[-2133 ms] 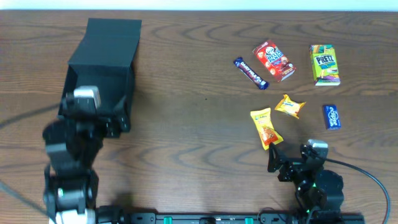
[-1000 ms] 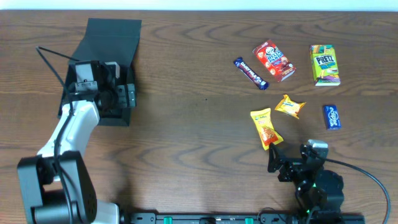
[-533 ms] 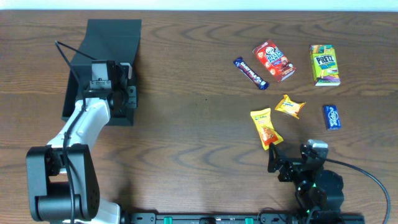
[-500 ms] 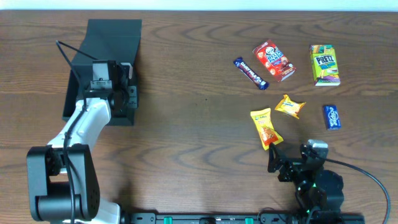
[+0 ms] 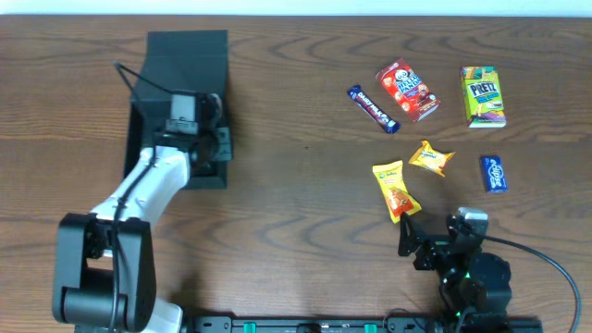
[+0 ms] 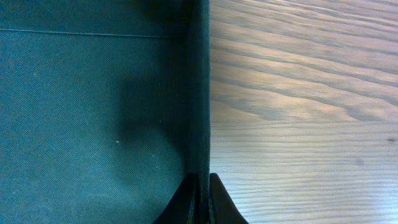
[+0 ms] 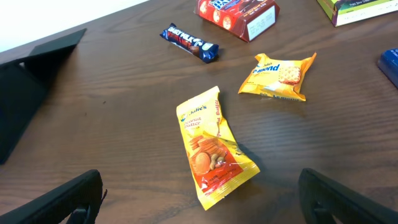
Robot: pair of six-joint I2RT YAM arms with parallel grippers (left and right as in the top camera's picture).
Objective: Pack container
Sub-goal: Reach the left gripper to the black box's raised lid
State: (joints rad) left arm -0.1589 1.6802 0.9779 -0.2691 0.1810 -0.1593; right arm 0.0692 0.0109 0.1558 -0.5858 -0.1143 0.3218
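- While the brown wooden table (image 5: 296, 194) fills the overhead view, its largest load is the container (image 5: 185, 60), a dark teal-black box on the left side toward the far edge, with its flap lid open and lying back away from the robot.
- Next in size, the white-and-black left arm (image 5: 139, 194) reaches from the near-left edge up to the box. The left gripper (image 6: 200, 190) is pinched tight on the container's right wall, one finger inside and one outside, as the wrist view shows.
- Low at the near-right edge sits the right gripper (image 5: 413, 240), its jaws spread wide with nothing between them.
- On the right half, well apart from the container, a red snack box (image 5: 406, 91) and a green-yellow Pretz box (image 5: 483, 95) lie toward the far edge.
- A yellow-orange packet (image 7: 211, 149) lies just ahead of the right gripper, with a smaller yellow cracker packet (image 7: 278, 76) beyond it.
- A dark blue bar (image 5: 372, 108) lies just left of the red box, and a small blue packet (image 5: 493, 173) lies nearest the right edge.
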